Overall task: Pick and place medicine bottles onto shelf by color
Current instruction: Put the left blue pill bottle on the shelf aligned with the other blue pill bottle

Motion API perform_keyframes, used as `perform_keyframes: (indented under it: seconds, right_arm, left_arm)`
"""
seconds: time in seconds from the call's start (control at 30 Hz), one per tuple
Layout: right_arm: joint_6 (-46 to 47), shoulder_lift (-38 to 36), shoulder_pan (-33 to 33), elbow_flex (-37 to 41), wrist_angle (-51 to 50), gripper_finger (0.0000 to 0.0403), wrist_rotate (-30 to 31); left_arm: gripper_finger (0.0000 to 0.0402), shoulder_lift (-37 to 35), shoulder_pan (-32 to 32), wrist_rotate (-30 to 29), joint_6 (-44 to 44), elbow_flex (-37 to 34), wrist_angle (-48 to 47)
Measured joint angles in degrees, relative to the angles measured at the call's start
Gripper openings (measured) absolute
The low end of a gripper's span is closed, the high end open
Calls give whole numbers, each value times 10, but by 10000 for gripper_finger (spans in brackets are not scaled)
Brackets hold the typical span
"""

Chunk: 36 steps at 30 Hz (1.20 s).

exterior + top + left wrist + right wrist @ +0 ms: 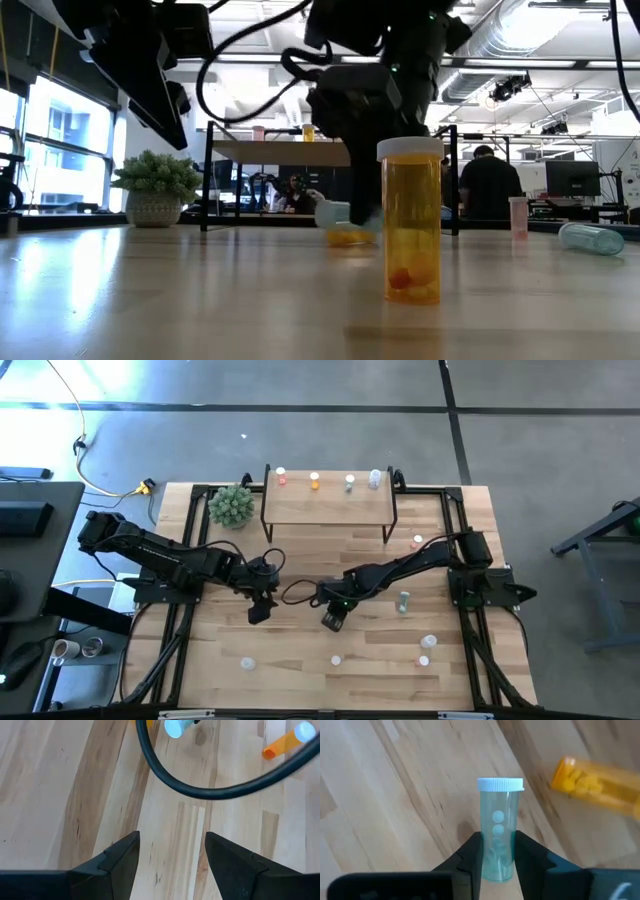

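Right gripper (497,855): we see its two dark fingers clamped on the lower body of a clear bottle (497,827), low over the middle of the table (300,670).
Clear bottle: white-capped, a few pale pills inside, sticking out from between the fingertips cap end first.
Orange bottle (600,787): we find it on its side on the wood, near the clear bottle, not touching it.
Left gripper (172,852): fingers apart, nothing between them, above bare planks left of centre.
Shelf (328,508): at the far edge, four small bottles spaced along its top.
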State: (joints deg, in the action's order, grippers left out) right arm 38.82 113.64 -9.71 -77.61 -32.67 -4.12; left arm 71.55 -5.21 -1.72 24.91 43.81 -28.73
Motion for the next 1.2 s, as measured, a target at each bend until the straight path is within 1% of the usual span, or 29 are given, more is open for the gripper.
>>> perform_keyframes:
  seconds: [0.23, 0.4, 0.53, 0.67, 0.93, 1.2]
  right_arm:
    - [-21, -1, 0, -20, 0, 81, 16]
    - [-49, -7, 0, -46, 0, 81, 46]
    - [-75, -9, 0, -74, -16, 81, 72]
    - [-106, -9, 0, -102, -20, 81, 90]
    - [-208, -9, 2, -188, -23, 81, 154]
    - [-307, -9, 17, -273, -20, 82, 186]
  left_arm:
    - [216, 0, 0, 0, -20, 0, -1]
    - [216, -20, 0, 0, -21, 13, -42]
    - [216, -57, 1, -3, -22, 17, -62]
    - [216, -100, 3, -17, -30, 17, -62]
    - [216, -192, 3, -65, -56, 17, -71]
    - [216, -269, 3, -124, -94, 15, -69]
